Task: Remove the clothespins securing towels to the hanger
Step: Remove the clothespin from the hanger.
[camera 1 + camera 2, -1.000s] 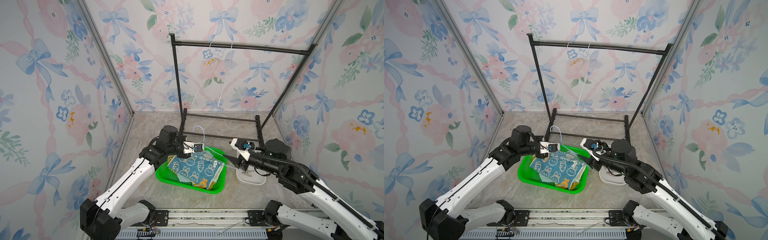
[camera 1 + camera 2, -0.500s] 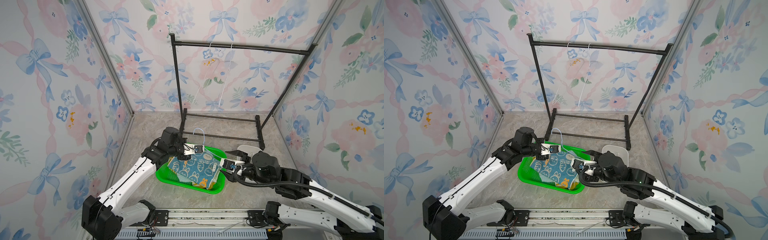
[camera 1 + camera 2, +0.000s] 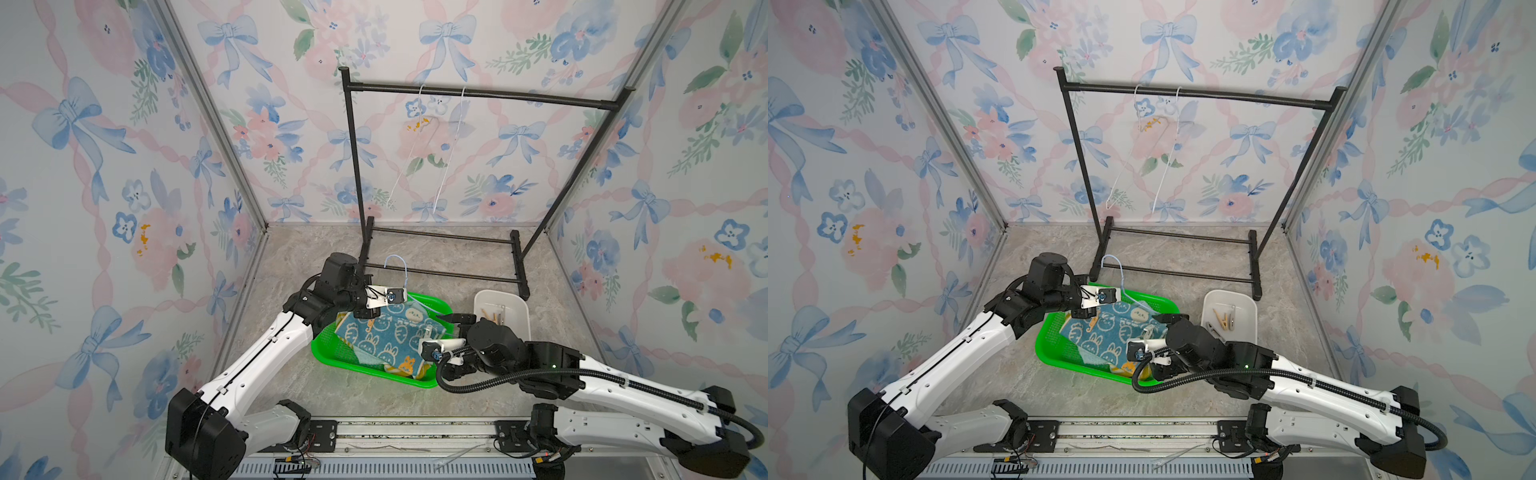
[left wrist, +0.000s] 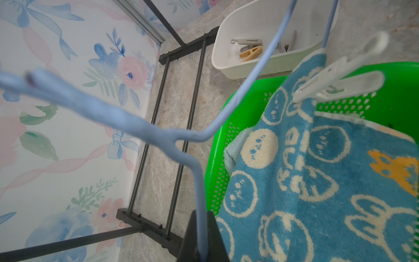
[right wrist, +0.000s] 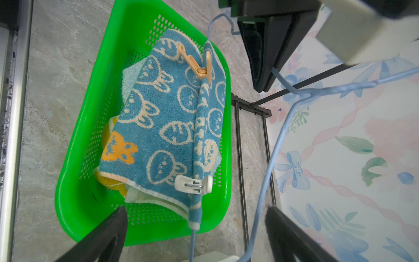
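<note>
— Now, what do we record for the clothespins?

— We find two clipped on the blue terry towel with white bunnies [image 5: 163, 113]. A white plastic clothespin [image 5: 193, 184] sits at the end nearer the right arm and a tan spring clothespin [image 5: 199, 68] at the far end. Both pinch the towel's fold over the bar of the pale-blue wire hanger [image 4: 136, 122]. The towel lies in the perforated green plastic basket [image 5: 68, 181], on top of a pale teal terry towel [image 5: 130, 74] and a yellow-and-white towel [image 5: 108, 179].

— And the pincers?

— We note the left pincer [image 4: 200, 226] clamped tight on one shoulder wire of the hanger, near its neck. The right pincer [image 5: 196, 207] hovers over the basket's end nearest the tub, its fingers spread wide and gripping nothing. The white clothespin sits just ahead of them, apart from both.

— Anything off the hanger?

— We see several clothespins lying in the white oval plastic tub [image 3: 519, 309], among them a loose tan clothespin [image 4: 250, 53] and a loose grey clothespin [image 4: 246, 41]. The tub stands on the grey marbled worktop [image 3: 286, 266], just beside the basket. Behind it, two white wire hangers [image 3: 450, 145] hang on the black metal rack [image 3: 498, 96].
</note>
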